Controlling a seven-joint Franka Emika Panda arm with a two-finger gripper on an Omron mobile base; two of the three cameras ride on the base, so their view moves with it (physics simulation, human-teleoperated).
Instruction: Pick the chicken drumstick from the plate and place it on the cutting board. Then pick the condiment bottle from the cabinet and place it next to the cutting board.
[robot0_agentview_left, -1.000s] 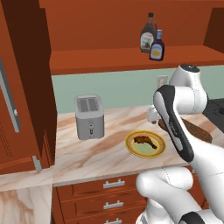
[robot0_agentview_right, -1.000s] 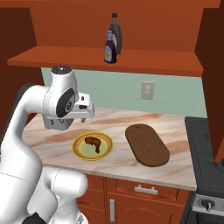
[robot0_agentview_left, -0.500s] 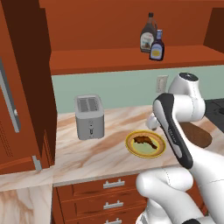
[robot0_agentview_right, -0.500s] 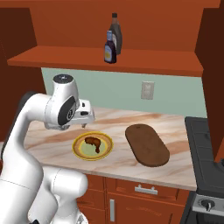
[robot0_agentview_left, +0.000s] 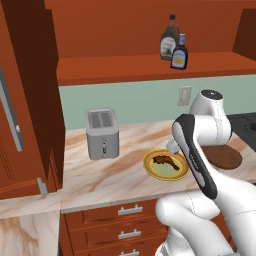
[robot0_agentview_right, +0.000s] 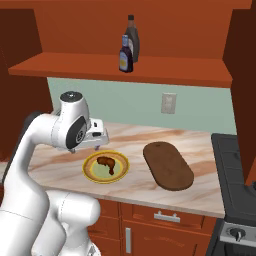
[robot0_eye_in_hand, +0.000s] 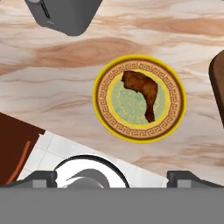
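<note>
The gripper hangs above the marble counter with its two dark finger tips spread wide apart and nothing between them — open, not touching anything. In the hand view, the plate lies ahead of the finger tips, and the chicken drumstick rests on its pale green centre, thick end toward the toaster, thin end pointing back toward the gripper. In the right base view the hand sits just beside the plate's far-left rim, raised off the counter, with the drumstick below and slightly to its right.

The cutting board lies flat on the counter beyond the plate on the gripper's right, near the plate but apart from it. High above the gripper, on the shelf of the cabinet, the condiment bottle stands upright — just in front of a taller brown bottle
</note>
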